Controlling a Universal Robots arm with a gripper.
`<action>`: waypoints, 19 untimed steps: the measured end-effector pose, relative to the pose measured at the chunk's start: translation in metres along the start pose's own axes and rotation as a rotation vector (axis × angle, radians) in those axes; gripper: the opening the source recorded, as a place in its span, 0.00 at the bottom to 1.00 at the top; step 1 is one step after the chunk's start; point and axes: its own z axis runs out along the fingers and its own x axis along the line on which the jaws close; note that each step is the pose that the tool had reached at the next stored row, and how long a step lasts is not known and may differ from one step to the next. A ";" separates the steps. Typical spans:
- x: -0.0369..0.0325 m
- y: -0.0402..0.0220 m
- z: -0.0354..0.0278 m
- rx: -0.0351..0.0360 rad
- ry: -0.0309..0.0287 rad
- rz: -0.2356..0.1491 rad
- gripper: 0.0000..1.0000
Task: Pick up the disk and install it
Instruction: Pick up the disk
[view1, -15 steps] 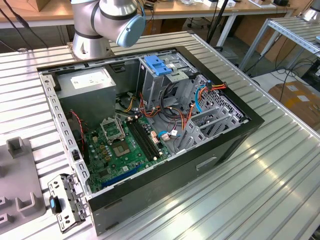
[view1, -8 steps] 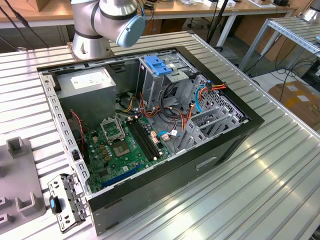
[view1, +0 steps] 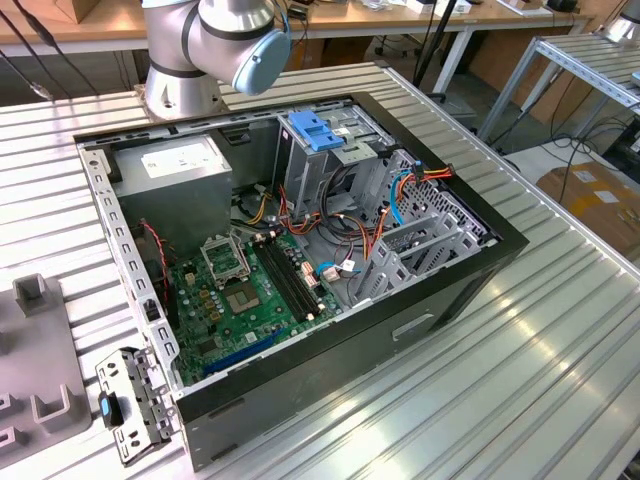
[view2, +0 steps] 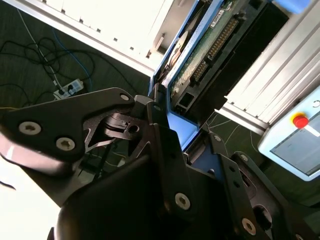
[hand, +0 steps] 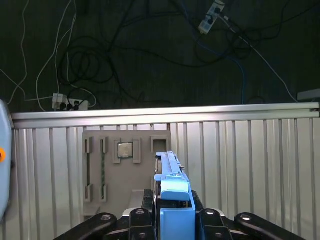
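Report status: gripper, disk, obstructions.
Gripper jaws shut on the disk, edge-on. Grey fixture tray lies beyond it on table. Not installed in open case.

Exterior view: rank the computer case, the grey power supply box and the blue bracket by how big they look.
Largest to smallest:
1. computer case
2. grey power supply box
3. blue bracket
The differences are plain, so nearness to the camera does not change the order.

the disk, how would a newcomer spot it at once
In the first wrist view, find the ribbed metal table, then the black claw up close. The disk stands edge-on in the claw, framed in bright blue plastic, unlike the grey tray nearby.
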 end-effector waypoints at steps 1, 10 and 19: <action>-0.0001 0.0000 -0.0022 0.0000 0.0000 0.000 0.37; -0.0002 0.0001 -0.0090 0.0001 -0.0001 0.000 0.37; -0.0005 -0.0074 -0.0093 -0.0001 0.0000 0.000 0.37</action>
